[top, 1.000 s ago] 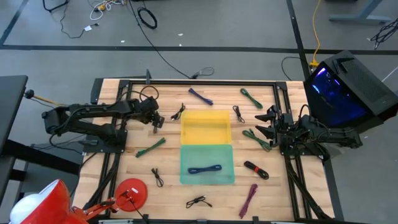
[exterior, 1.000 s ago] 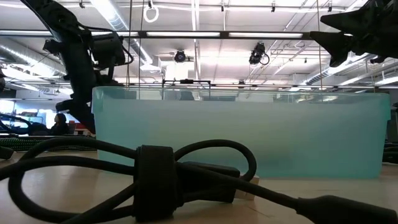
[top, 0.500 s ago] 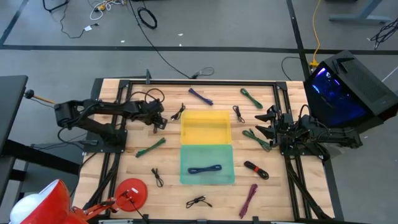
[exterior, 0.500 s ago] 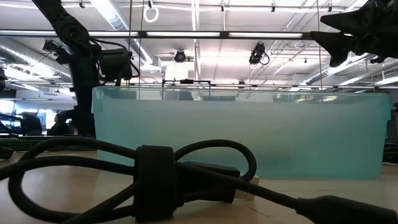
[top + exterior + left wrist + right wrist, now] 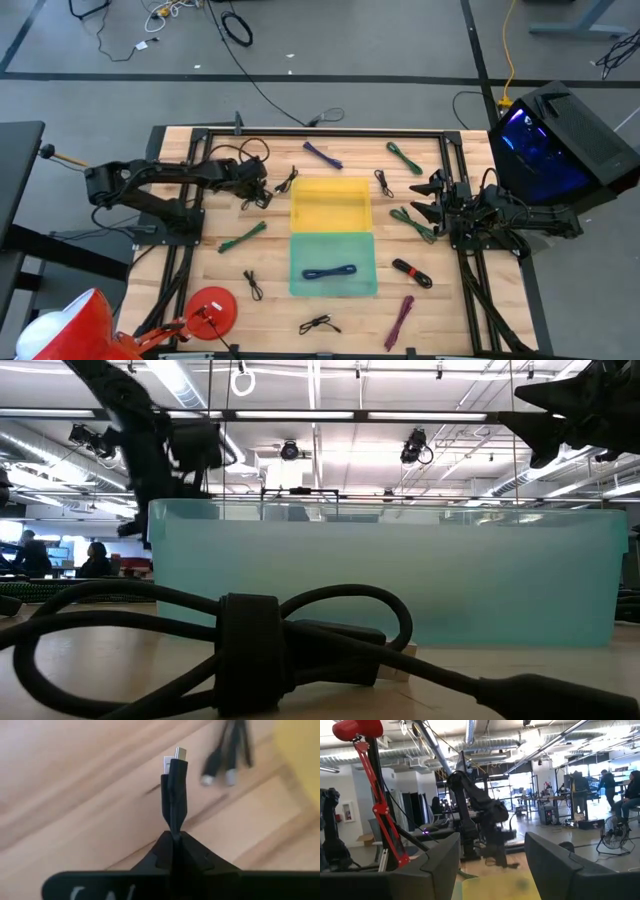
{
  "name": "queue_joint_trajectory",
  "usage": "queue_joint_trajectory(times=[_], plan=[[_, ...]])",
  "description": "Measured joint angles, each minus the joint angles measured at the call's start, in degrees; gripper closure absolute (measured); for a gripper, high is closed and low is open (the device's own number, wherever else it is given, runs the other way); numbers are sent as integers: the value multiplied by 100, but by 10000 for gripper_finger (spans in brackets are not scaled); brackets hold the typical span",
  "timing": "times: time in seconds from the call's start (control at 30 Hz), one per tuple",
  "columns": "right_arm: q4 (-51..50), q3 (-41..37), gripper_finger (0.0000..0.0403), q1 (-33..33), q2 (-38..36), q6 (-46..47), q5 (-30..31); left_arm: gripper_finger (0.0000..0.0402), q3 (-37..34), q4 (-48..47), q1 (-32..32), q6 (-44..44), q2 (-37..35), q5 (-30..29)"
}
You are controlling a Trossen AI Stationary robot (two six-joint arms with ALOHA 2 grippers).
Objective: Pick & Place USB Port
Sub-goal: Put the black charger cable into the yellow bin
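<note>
My left gripper (image 5: 256, 192) (image 5: 172, 837) is at the table's left, just left of the yellow bin (image 5: 330, 204), and is shut on a small black USB cable (image 5: 173, 785). A second black cable (image 5: 288, 180) lies on the wood between that gripper and the bin. The green bin (image 5: 333, 262) at the table's middle holds a blue cable (image 5: 330, 272). My right gripper (image 5: 428, 198) (image 5: 492, 865) waits open at the table's right, nothing between its fingers. My left gripper pinches the black USB cable between its two shut fingers (image 5: 162, 850). The bundle's plug ends (image 5: 175, 756) stick out past the fingertips, along the fingers. The rest of the cable is hidden behind the fingers.
Several bundled cables lie around the bins: green (image 5: 242, 237), purple (image 5: 322, 155), green (image 5: 403, 157), black (image 5: 383, 182), red and black (image 5: 412, 272), maroon (image 5: 400, 320), black (image 5: 318, 324). A red lamp (image 5: 212, 306) stands at the near left.
My left gripper has shifted a little toward the table's right, toward the yellow bin, and has shut on the black cable. The right arm has kept still.
</note>
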Motion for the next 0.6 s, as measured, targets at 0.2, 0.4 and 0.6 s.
queue_joint_trajectory(times=[0.2,0.4,0.6], plan=[[-22,0,179,-2,0,12,-4,388,1357,-957,-626,539,-340,-679],[-19,0,179,-2,0,442,-268,388,2610,-1051,-1324,1577,-424,-796],[35,0,179,-1,-2,705,-324,388,3084,-827,-1828,2361,-416,-657]])
